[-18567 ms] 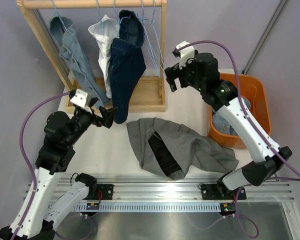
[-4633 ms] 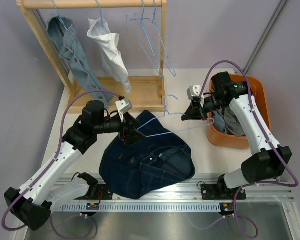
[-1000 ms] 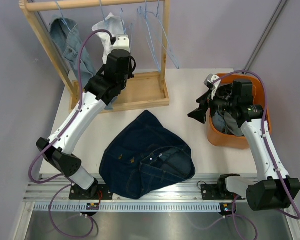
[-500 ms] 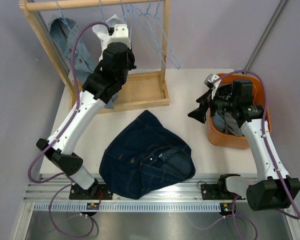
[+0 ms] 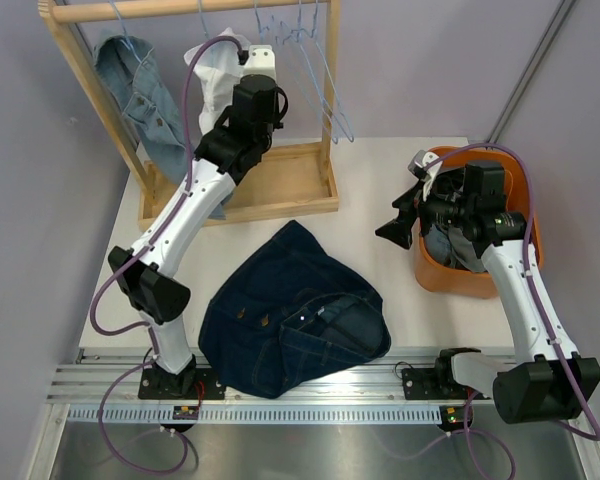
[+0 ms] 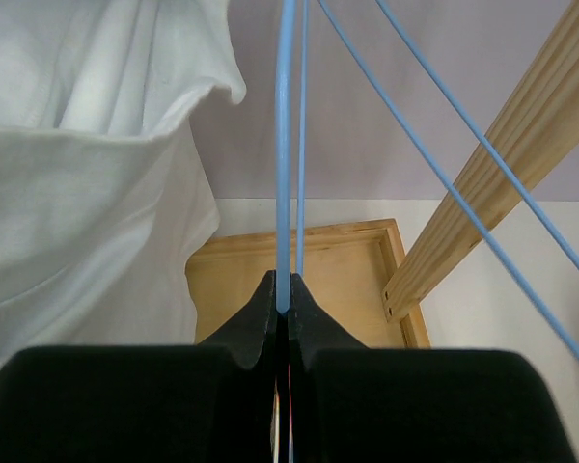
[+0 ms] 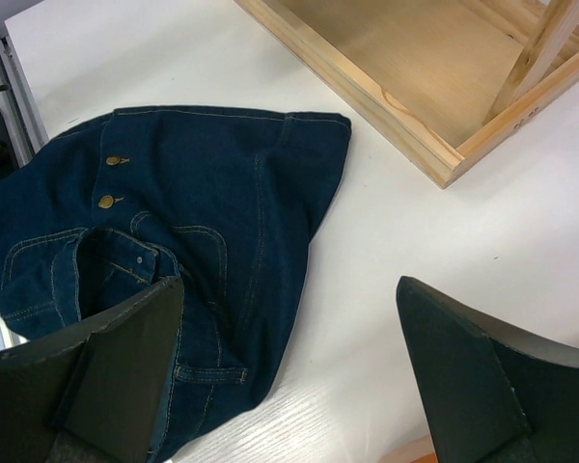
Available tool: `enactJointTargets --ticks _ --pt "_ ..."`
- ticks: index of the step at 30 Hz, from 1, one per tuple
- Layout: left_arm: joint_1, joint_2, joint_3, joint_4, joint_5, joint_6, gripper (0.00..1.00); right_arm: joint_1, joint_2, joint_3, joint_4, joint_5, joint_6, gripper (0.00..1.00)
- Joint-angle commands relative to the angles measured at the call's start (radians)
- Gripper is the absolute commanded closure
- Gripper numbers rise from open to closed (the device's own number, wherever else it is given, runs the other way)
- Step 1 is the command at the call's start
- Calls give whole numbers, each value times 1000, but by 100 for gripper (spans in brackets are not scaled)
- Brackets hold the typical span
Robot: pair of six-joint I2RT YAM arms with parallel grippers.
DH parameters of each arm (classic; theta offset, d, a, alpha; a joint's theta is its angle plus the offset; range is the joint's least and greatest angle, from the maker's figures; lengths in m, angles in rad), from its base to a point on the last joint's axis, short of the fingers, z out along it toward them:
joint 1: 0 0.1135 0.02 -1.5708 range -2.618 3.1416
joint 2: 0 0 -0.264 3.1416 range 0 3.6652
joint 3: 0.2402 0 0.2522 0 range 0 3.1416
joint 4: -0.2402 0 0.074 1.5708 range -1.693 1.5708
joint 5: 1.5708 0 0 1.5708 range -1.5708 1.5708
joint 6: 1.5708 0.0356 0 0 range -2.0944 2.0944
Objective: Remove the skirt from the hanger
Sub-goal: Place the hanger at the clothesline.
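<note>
A: On the white tabletop (image 5: pixel 380 165), is that the dark blue denim skirt (image 5: pixel 295 310)?

B: Yes. It lies crumpled near the front edge, between the two arms, with no hanger in it. Two brass buttons show in the right wrist view.

A: And the left gripper (image 6: pixel 282 297)?

B: It is raised to the pale wooden clothes rack (image 5: pixel 328 90). Its jaws are pinched tight on a thin light-blue wire hanger (image 6: pixel 284 145), which hangs beside a white cloth garment (image 6: pixel 87 193).

A: The right gripper (image 7: pixel 289 289)?

B: Its fingers are spread wide and hold nothing. It hovers above the table just beside the orange plastic bin (image 5: pixel 525 190), on the side toward the skirt. It touches neither.
</note>
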Motion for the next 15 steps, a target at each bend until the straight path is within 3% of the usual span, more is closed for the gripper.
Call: enactJointTargets --ticks 1,6,8,9,10,13,15 --pt "3 22 53 74 -17 6 100 -6 -29 -1 29 -2 5 0" --pt "3 30 32 72 3 -9 100 -5 -35 -7 22 -10 -6 1" --pt "3 13 11 74 16 -18 92 -5 -34 -9 -3 -26 -33 0" --pt "4 7 -9 75 24 -21 87 -5 -32 -7 -20 -63 -52 1" --pt "3 0 -16 74 33 -24 75 -5 -27 -9 -58 -86 -72 1" --pt "3 -37 -31 72 87 -37 58 -5 -18 -12 -151 -206 -237 1" --pt "4 -77 -40 68 122 -53 41 1 -15 -35 -225 -263 -404 1"
